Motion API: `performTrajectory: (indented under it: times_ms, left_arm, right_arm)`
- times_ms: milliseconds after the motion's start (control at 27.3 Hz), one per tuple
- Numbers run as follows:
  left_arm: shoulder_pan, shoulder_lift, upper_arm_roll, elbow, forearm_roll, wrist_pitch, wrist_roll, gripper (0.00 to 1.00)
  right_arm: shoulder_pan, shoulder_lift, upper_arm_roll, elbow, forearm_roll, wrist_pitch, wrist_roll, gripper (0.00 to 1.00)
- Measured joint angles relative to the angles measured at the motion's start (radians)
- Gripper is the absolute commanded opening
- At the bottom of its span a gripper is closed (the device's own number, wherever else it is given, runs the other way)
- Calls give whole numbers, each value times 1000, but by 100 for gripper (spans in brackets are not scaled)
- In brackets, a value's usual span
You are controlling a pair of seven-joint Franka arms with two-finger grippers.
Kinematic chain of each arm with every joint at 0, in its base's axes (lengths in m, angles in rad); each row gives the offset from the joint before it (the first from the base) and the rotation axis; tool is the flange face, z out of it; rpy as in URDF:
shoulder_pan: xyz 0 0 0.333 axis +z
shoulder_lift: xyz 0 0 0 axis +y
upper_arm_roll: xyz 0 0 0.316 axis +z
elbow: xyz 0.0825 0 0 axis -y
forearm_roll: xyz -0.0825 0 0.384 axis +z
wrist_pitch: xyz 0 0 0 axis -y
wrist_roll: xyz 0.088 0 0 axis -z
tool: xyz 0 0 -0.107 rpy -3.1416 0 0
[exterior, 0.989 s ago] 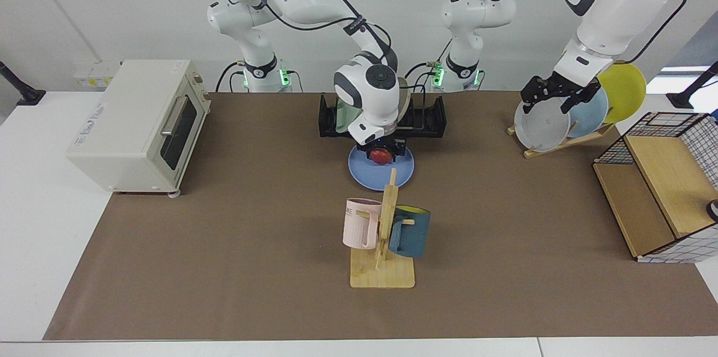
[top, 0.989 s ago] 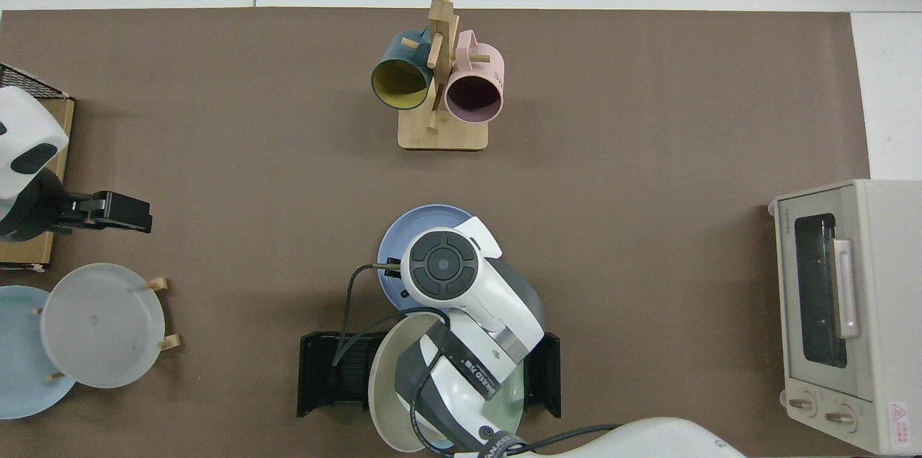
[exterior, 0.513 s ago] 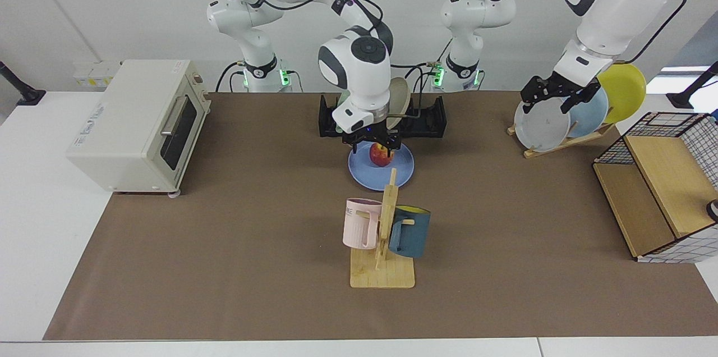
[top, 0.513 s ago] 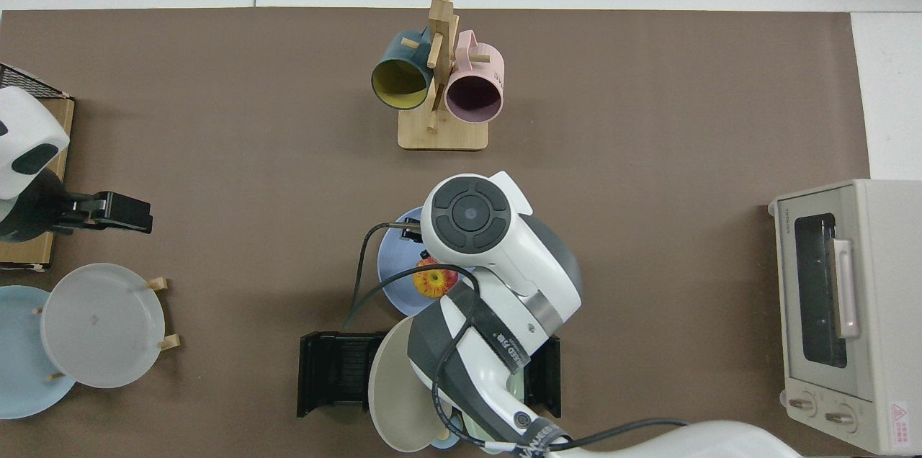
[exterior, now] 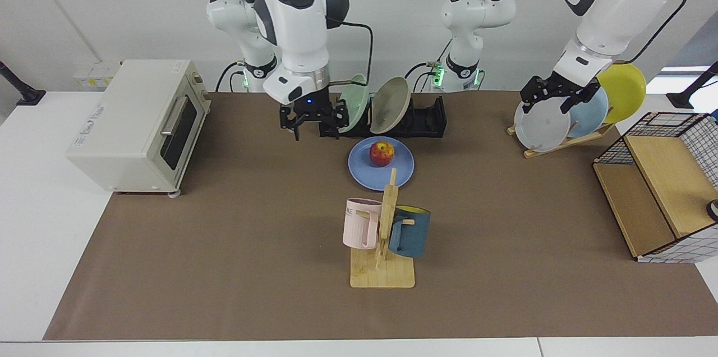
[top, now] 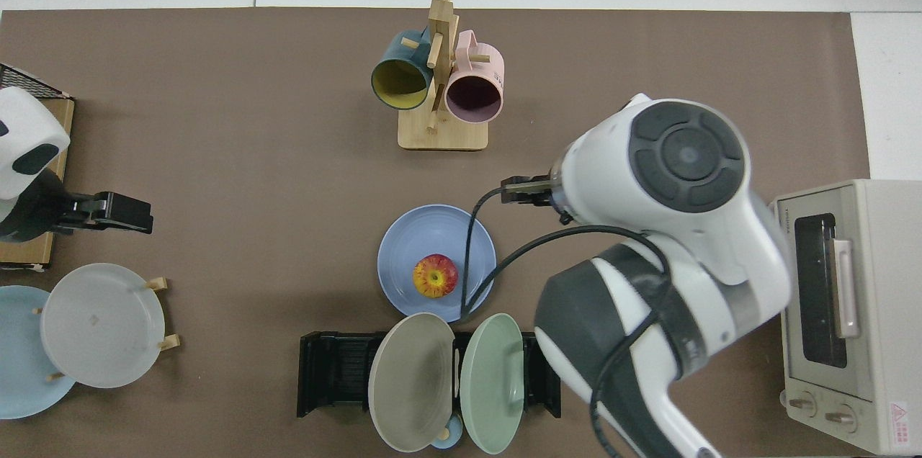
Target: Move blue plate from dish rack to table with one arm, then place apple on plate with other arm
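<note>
The blue plate point(exterior: 399, 169) point(top: 408, 242) lies flat on the brown table point(exterior: 235, 245), just in front of the black dish rack point(exterior: 427, 119) point(top: 336, 371). On the plate's middle rests the red apple point(exterior: 381, 153) point(top: 435, 276), with nothing touching it. My right gripper point(exterior: 316, 123) hangs open and empty above the table, off the rack's end nearest the oven. In the top view that arm's wrist hides it. My left gripper point(exterior: 552, 97) point(top: 108, 212) waits open and empty high above the table, in front of the grey plate on the wooden stand.
A beige plate point(exterior: 389, 105) and a pale green plate point(exterior: 353, 104) stand in the rack. The mug stand point(exterior: 384, 233) is close in front of the blue plate. A toaster oven point(exterior: 140, 124), the slanted plate stand point(exterior: 541, 124) and a wire-and-wood crate point(exterior: 662, 188) flank the table.
My right gripper let go of the apple on the blue plate, rose, and swung away toward the toaster oven. The left arm has not moved.
</note>
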Motion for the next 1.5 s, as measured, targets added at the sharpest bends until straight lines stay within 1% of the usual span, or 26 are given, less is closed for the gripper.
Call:
performTrajectory:
  times_ms: [293, 439, 513, 659, 1135, 1501]
  left_arm:
    - [0, 0, 0, 0, 0, 0, 0, 100]
    - [0, 0, 1, 0, 0, 2, -1, 100]
    - [0, 0, 2, 0, 0, 3, -5, 100]
    - [0, 0, 3, 0, 0, 4, -6, 100]
    - [1, 0, 4, 0, 0, 5, -6, 100]
    - [1, 0, 4, 0, 0, 5, -6, 100]
  right_arm:
    - [-221, -24, -6, -4, 0, -27, -341, 100]
    - [-306, -36, -7, -11, 0, -28, -428, 100]
    - [-332, -44, -7, -14, 0, -36, -442, 100]
    - [-350, -58, -6, -19, 0, -52, -444, 100]
    - [-352, -66, -6, -24, 0, -82, -444, 100]
    - [-370, -85, -6, -25, 1, -111, -444, 100]
